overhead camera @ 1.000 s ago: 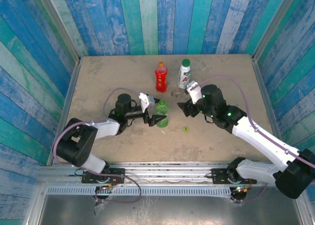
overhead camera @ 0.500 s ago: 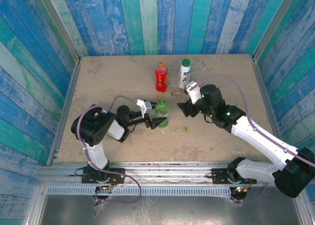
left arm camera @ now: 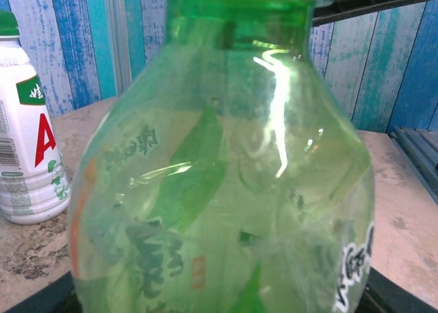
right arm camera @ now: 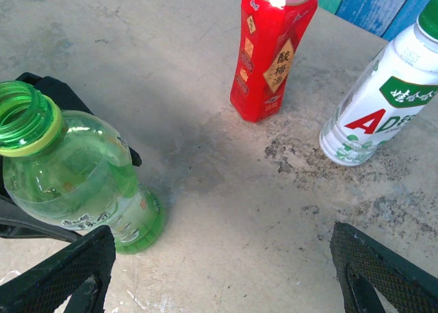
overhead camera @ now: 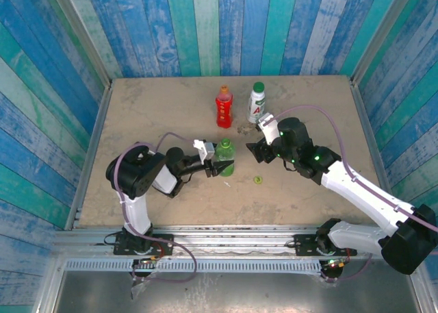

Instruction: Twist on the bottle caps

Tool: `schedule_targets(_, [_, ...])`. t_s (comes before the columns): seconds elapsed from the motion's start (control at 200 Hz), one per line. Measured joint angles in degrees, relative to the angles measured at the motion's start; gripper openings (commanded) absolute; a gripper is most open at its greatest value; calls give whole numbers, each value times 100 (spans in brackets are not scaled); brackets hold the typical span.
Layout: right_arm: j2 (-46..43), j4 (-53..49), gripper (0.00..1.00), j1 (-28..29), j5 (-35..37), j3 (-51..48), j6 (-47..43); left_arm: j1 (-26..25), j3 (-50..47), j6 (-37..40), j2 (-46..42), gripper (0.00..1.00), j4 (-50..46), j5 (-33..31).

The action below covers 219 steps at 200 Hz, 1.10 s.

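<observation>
The clear green bottle (overhead camera: 225,155) stands upright mid-table with an uncapped mouth (right arm camera: 20,111). My left gripper (overhead camera: 220,164) is shut on its body; its black fingers (right arm camera: 31,224) press both sides, and the bottle (left arm camera: 226,190) spans the left wrist view. A loose yellow-green cap (overhead camera: 258,180) lies on the table to the bottle's right. My right gripper (overhead camera: 256,151) hovers open just right of the bottle, its fingers (right arm camera: 383,272) wide apart over bare table. The red bottle (overhead camera: 224,109) wears an orange cap (overhead camera: 224,90). The white bottle (overhead camera: 256,106) wears a dark green cap (overhead camera: 259,87).
The red bottle (right arm camera: 274,53) and white bottle (right arm camera: 373,101) stand side by side behind the green one. Blue striped walls (overhead camera: 205,25) enclose the tan table (overhead camera: 150,107), with bare surface at its left and front. A small white scrap (overhead camera: 226,184) lies near the green bottle.
My left gripper has closed from wide open onto the green bottle, and the left arm's elbow has folded in toward it. The right arm has not moved.
</observation>
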Motion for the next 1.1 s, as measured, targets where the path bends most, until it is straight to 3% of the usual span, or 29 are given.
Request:
schedule_targets(0.27, [-4, -15, 81, 0, 7, -184, 205, 0, 0, 68, 0, 61, -7, 15])
schedule_targets(0.491, [-96, 4, 82, 15, 37, -791, 1169, 0, 0, 70, 0, 61, -26, 13])
schedule_targets(0.736, [-44, 190, 81, 455, 212, -1707, 1672, 0, 33, -28, 0, 63, -66, -11])
schedule_targets(1.096, [767, 468, 58, 634, 636, -1915, 1875, 0, 66, -68, 0, 63, -87, -35])
